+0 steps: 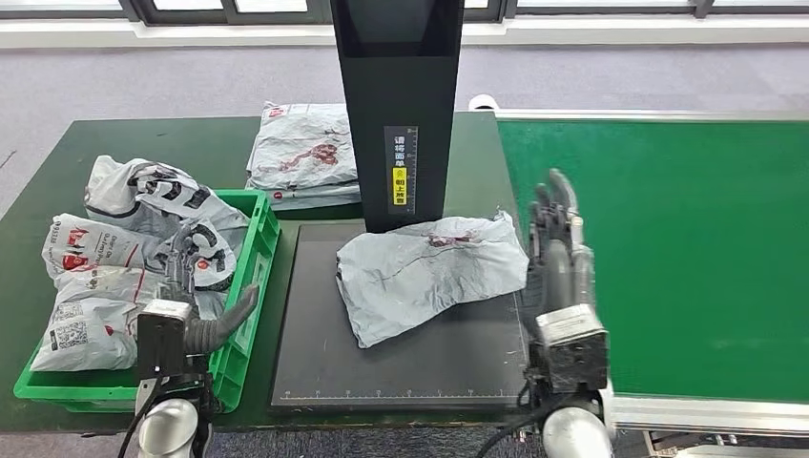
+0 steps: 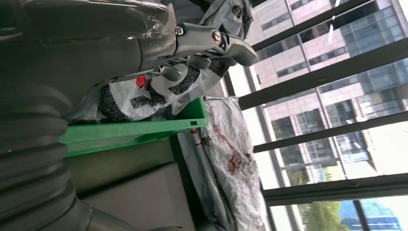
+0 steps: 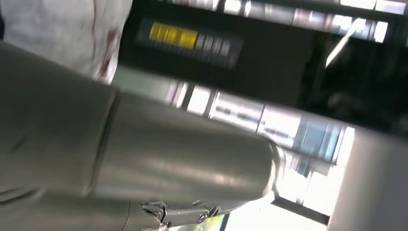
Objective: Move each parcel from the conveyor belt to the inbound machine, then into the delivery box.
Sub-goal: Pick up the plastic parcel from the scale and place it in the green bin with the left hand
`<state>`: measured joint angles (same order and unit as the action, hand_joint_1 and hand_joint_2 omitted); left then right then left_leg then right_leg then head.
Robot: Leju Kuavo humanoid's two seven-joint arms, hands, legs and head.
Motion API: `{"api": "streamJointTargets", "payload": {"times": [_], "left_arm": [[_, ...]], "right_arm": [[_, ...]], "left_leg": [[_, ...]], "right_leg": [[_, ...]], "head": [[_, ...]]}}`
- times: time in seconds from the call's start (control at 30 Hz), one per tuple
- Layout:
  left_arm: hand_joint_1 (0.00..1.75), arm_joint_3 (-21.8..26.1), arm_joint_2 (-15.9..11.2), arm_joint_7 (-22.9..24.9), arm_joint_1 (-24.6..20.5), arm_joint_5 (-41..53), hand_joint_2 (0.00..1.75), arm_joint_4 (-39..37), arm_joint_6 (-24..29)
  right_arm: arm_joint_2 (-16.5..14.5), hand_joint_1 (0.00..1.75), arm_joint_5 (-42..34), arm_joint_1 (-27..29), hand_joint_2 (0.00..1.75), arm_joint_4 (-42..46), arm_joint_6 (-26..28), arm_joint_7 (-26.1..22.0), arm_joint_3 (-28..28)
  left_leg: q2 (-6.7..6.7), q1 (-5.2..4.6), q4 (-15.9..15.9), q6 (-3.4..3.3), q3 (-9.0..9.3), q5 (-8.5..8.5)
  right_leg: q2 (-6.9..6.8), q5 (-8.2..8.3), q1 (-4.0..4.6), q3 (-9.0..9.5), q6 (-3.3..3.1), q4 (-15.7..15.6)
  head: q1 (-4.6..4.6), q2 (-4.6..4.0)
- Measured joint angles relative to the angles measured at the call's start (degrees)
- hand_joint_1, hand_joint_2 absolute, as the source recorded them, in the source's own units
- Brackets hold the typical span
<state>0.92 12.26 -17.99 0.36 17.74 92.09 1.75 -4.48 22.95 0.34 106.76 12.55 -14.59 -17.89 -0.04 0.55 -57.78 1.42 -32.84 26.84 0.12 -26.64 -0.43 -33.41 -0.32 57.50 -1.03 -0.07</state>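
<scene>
Right hand (image 1: 556, 250) open beside parcel (image 1: 429, 272); left wrist view: windows (image 2: 332, 96).

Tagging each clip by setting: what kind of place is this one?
Probably a parcel-sorting station set up in an office building: a green conveyor belt, a black scanning stand with a flat platform holding a grey plastic mailer bag, and a green plastic crate of bagged parcels.

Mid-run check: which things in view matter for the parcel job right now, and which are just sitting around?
Part of the job:
- grey parcel on the inbound machine's black plate
- green delivery box, with parcels in it
- conveyor belt
- right hand beside the parcel
- left hand over the box

Lying about:
- stack of grey parcels behind the box
</scene>
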Motion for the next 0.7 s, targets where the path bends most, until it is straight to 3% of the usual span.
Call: {"api": "streamJointTargets", "payload": {"times": [0.17,0.37,0.7], "left_arm": [[0.0,-3.37,0.18,4.89,-3.77,14.11,1.75,-6.76,-1.7],[0.0,-13.08,1.51,9.19,-12.49,33.72,1.75,-20.77,-2.45],[0.0,-25.35,4.58,10.09,-23.86,40.93,1.75,-41.05,-3.19]], "right_arm": [[-1.38,0.0,-0.92,4.25,1.75,1.83,-1.44,-1.29,7.47],[-3.29,0.0,-0.64,5.36,1.75,1.89,-4.31,-1.83,11.04],[-4.69,0.0,-0.06,5.39,1.75,1.85,-6.04,-1.35,11.5]], "left_leg": [[0.0,-0.01,0.0,-0.01,0.01,-0.01],[0.0,-0.04,-0.02,-0.05,0.01,-0.09],[0.01,-0.06,-0.03,-0.05,-0.02,-0.08]], "right_leg": [[-0.01,0.03,-0.02,0.01,0.03,-0.02],[-0.01,0.12,-0.05,0.03,0.1,0.0],[0.01,0.12,-0.06,-0.01,0.09,0.01]], "head": [[-0.01,0.0],[0.01,0.01],[-0.01,0.01]]}}
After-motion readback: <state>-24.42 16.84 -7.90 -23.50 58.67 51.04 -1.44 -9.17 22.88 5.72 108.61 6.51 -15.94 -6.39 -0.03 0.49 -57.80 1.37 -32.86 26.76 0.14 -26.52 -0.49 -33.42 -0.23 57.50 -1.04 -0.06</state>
